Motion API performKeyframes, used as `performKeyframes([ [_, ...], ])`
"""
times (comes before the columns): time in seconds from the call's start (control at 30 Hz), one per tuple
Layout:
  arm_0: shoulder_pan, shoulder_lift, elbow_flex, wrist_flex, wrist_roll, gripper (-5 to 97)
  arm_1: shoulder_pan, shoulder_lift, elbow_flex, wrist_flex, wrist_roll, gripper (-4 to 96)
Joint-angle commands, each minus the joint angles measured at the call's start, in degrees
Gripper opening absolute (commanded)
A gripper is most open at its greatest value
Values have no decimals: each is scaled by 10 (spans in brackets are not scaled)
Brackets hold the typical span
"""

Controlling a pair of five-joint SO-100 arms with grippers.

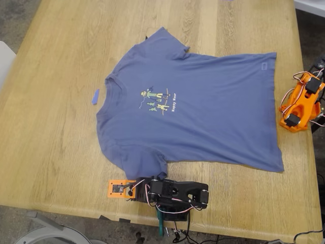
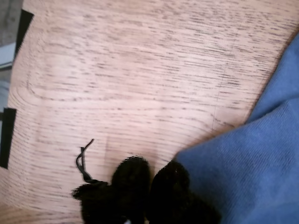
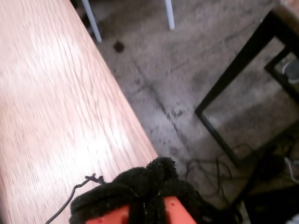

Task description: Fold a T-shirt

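While my first gripper (image 2: 150, 186) rests closed beside the T-shirt (image 1: 203, 114) sleeve, my second gripper (image 3: 149, 184) (table (image 3: 51, 102) edge) is closed.

Wooden table (image 1: 61, 127) — T-shirt (image 1: 213, 117), perhaps scrap (image 1: 95, 96)

Two arms are seen in the exterior view. One arm (image 1: 175, 194) is built from black printed segments, with an orange block (image 1: 117, 188) at one end and red, white and black wires looped over the joints. The other arm (image 1: 301, 102) is orange-shelled, with black servo bodies and similar red and white wiring. Fuzzy black padding is fitted on the fingertips (image 2: 133, 179) of my first gripper; a loose black thread (image 2: 83, 161) is trailing. On my second gripper (image 3: 147, 196), black fuzz over orange plastic is seen.
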Motion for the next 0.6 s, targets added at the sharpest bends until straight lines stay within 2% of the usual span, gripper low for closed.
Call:
performKeyframes([
  [0.0,-11,67,-12,-39,17,98,39,5,38,-54,-2,99],
  [0.17,-11,67,-12,-59,16,164,27,5,38,-109,23,96],
  [0.33,-11,67,-18,-67,16,223,-25,5,30,-160,45,152],
  [0.57,-8,67,-25,-89,20,431,-108,5,11,-209,51,264],
])
